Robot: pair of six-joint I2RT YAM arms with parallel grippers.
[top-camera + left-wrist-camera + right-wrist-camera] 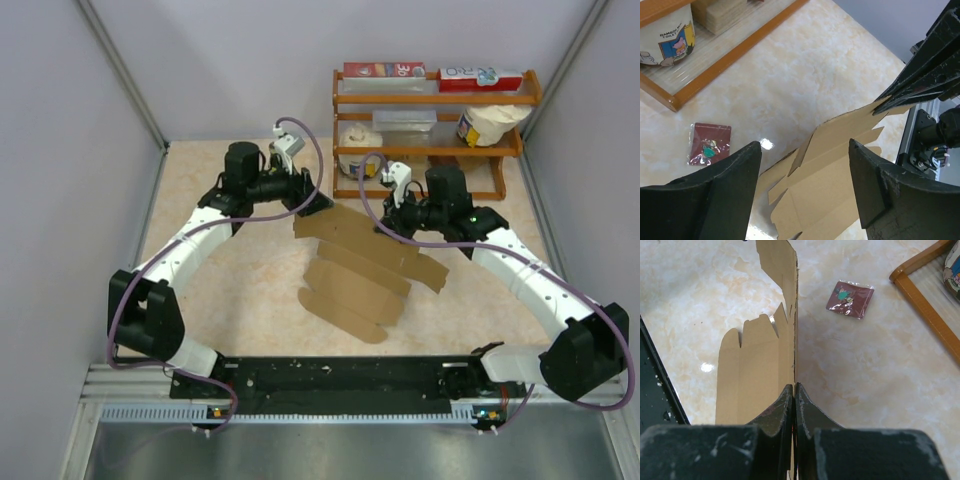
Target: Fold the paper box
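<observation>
The paper box [350,268] is a flat sheet of plain brown cardboard with rounded flaps, lying slanted across the middle of the table with its far right edge lifted. My right gripper [794,386] is shut on that raised edge of the sheet [752,375], which stands edge-on between the pads. In the left wrist view the right gripper [905,97] shows pinching the sheet's corner. My left gripper [804,145] hovers open over the sheet [830,175], fingers wide apart and touching nothing. From above, the left gripper [312,205] is at the sheet's far left corner and the right gripper [388,228] at its far right.
A wooden rack [430,150] with printed cartons, a clear tub and packs of toilet paper stands at the back right. A small dark-red card in a clear sleeve [850,297] lies on the table near the rack. Metal frame posts and walls close in both sides.
</observation>
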